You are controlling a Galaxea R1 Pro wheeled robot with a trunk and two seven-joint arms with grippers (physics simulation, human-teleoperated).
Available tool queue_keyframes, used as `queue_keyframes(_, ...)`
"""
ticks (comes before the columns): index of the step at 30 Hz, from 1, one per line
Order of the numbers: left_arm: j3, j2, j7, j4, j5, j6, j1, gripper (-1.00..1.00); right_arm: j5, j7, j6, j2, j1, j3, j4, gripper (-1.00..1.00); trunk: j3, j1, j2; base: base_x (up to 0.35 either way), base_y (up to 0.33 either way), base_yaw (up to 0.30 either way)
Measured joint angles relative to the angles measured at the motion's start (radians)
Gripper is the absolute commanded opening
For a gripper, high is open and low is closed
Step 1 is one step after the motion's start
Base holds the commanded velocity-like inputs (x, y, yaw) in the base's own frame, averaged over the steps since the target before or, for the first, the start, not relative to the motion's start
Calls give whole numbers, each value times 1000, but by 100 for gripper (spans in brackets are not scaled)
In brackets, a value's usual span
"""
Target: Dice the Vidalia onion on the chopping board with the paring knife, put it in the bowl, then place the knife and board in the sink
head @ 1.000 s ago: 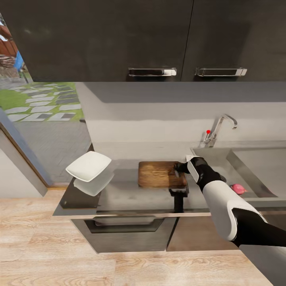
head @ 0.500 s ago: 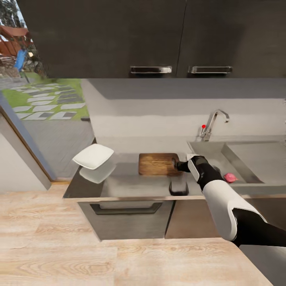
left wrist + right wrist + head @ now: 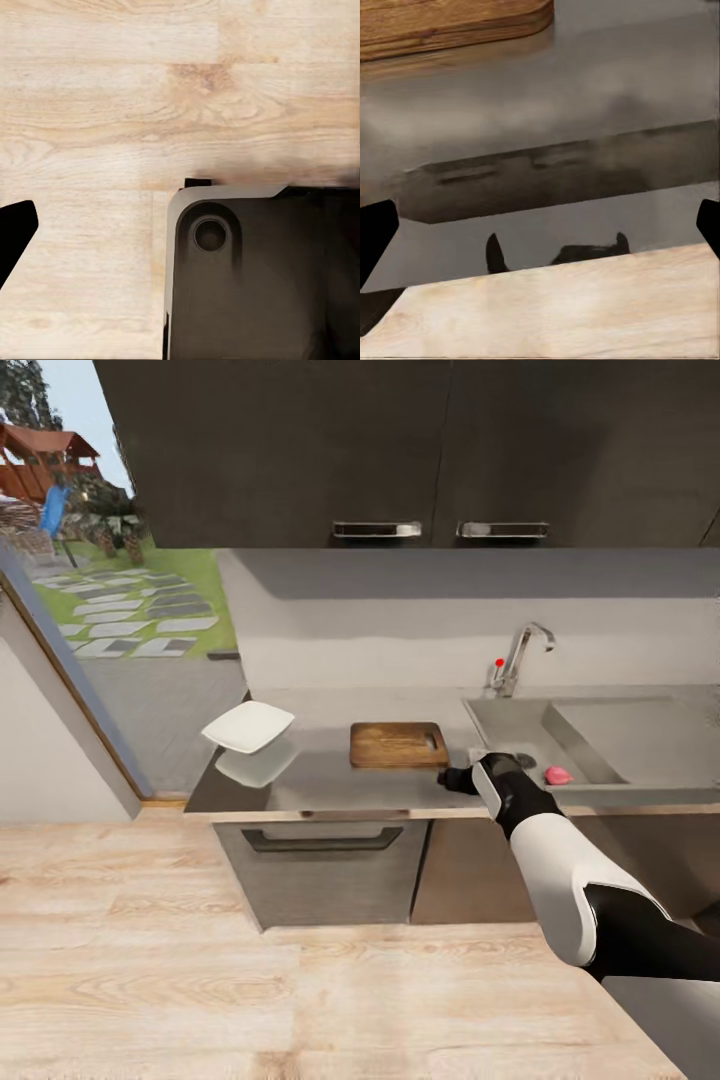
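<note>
right gripper (image 3: 450,777) over the front of the countertop (image 3: 330,780), just right of the chopping board (image 3: 398,745) and apart from it, fingers spread wide with nothing between them in the right wrist view. white bowl (image 3: 248,726) toward the counter's left end; pink onion (image 3: 558,774) down in the sink (image 3: 520,722), near its front edge. left claw's dark fingertip (image 3: 13,236) over wood floor (image 3: 90,112); cannot tell whether released or clenched.

The sink (image 3: 640,730) runs off the head view's right edge; the right claw (image 3: 447,778) is too small and dark to read — jaws unclear.
</note>
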Motion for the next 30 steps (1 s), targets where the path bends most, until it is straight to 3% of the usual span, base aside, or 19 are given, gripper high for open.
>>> queue_keyframes(17, 2, 0, 0, 0, 0, 0, 0, 100, 2, 10, -27, 0, 0, 0, 69, 100, 0, 0, 0, -338, 0, 0)
queue_keyframes(21, 1, 1, 0, 0, 0, 0, 0, 100, 3, 10, -93, 0, 0, 1, 136, 100, 0, 0, 0, -287, 0, 0)
queue_keyframes(30, 1, 0, 0, -4, -3, 0, 0, 100, 6, 11, -374, -1, 2, 2, 377, 100, 0, -1, 0, -66, 0, 0)
